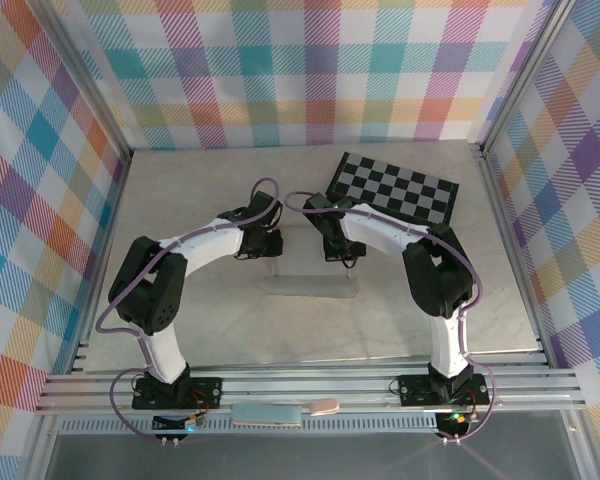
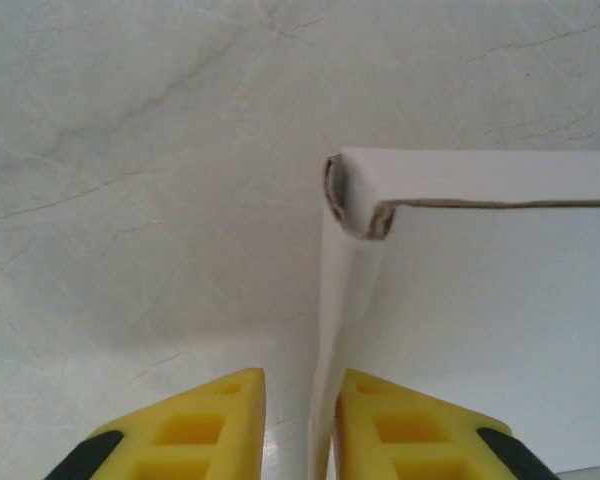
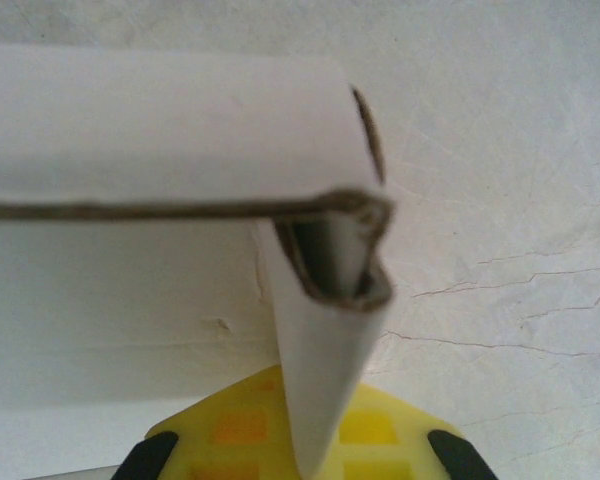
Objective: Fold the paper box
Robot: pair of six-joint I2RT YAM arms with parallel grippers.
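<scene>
The paper box (image 1: 310, 284) is a pale, shallow rectangle of white card on the table between the two arms. My left gripper (image 1: 270, 252) is at its left end. In the left wrist view the yellow jaws (image 2: 300, 425) straddle an upright side wall of the box (image 2: 480, 300). The right finger (image 2: 400, 430) touches the card and the left finger (image 2: 200, 430) stands a little apart from it. My right gripper (image 1: 346, 264) is at the box's right end. In the right wrist view it (image 3: 315, 445) is shut on a folded end wall of the box (image 3: 180, 130).
A black-and-grey chequered board (image 1: 395, 188) lies at the back right, just behind the right arm. A flat pale slab (image 1: 268, 415) and a small pink object (image 1: 323, 406) rest on the near rail. Metal frame posts and chequered cloth walls bound the marbled table (image 1: 180, 200).
</scene>
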